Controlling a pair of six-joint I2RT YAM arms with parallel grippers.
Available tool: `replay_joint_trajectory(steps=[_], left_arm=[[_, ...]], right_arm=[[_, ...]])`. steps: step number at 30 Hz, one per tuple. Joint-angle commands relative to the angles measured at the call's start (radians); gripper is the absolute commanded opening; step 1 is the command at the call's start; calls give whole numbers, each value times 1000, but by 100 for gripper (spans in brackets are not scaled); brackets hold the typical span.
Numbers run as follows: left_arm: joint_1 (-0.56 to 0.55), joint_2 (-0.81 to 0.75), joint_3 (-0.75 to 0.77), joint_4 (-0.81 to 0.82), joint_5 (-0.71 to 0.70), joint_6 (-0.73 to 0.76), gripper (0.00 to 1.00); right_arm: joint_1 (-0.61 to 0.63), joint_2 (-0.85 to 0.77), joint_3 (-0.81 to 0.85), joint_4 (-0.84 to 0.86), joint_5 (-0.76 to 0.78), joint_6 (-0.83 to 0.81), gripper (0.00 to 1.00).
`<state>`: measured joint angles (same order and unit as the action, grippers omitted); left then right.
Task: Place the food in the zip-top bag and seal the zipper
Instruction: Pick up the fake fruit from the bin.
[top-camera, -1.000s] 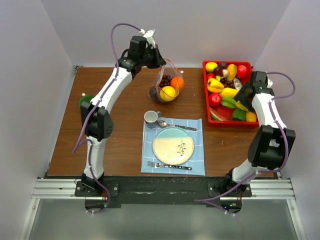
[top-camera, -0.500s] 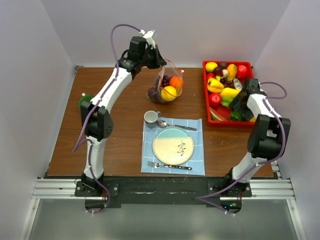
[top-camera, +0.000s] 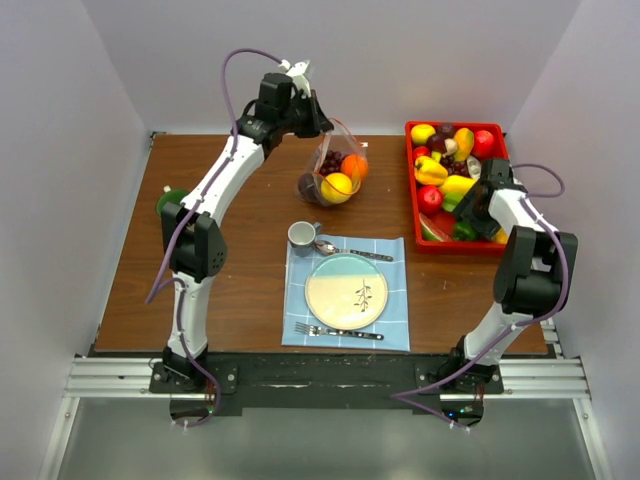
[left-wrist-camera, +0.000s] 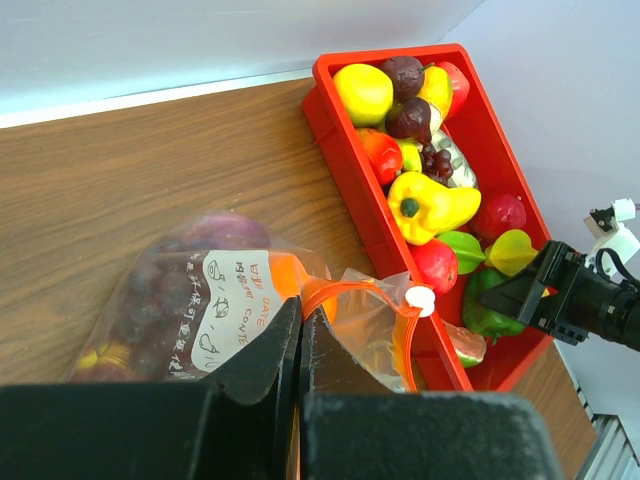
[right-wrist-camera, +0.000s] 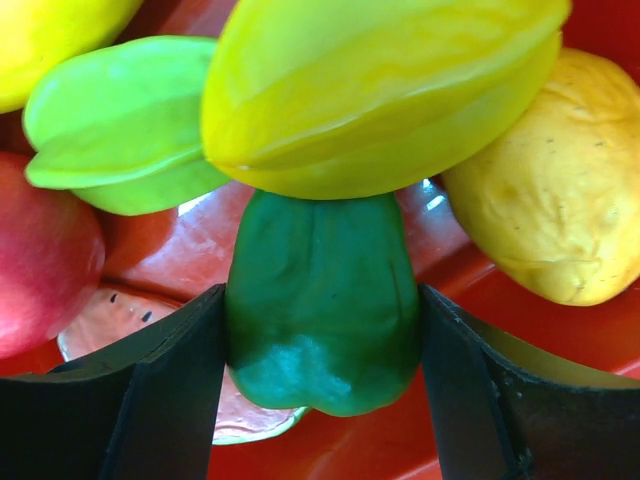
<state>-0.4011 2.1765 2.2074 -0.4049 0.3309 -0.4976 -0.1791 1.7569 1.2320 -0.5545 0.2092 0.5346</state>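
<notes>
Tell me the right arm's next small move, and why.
Probably finish closing the right pincer on the green pepper. Its fingers sit against both sides of the pepper in the red tray, though a firm grip isn't clear. The left pincer, shut on the zip-top bag, holds it up ready.

Left arm (top-camera: 222, 180) and right arm (top-camera: 522, 215) show white links, black joints; purple cables (top-camera: 250, 50) run along each.

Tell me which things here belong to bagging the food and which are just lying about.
Job: zip-top bag, zipper, toy food in the red tray, green pepper.
Lying about: plate, cup, spoon, fork, placemat.
</notes>
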Motion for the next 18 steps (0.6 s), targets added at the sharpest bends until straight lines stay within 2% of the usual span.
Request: replay_joint_trajectory(steps=[1,2,6,18], left_arm=[[8,-32,5,92,22,-16,0],[8,-32,5,90,22,-18,0],[8,-27,2,89,22,-19,0],[11,-14,3,89,42,-44,0]], right_arm=[[10,-49,-12,18,-37,-8,62],[13,-60,-12,18,-51,-13,55],[50,-97,-14,8,-51,-19,44],[150,-257,9,-35,-34,-38,43]])
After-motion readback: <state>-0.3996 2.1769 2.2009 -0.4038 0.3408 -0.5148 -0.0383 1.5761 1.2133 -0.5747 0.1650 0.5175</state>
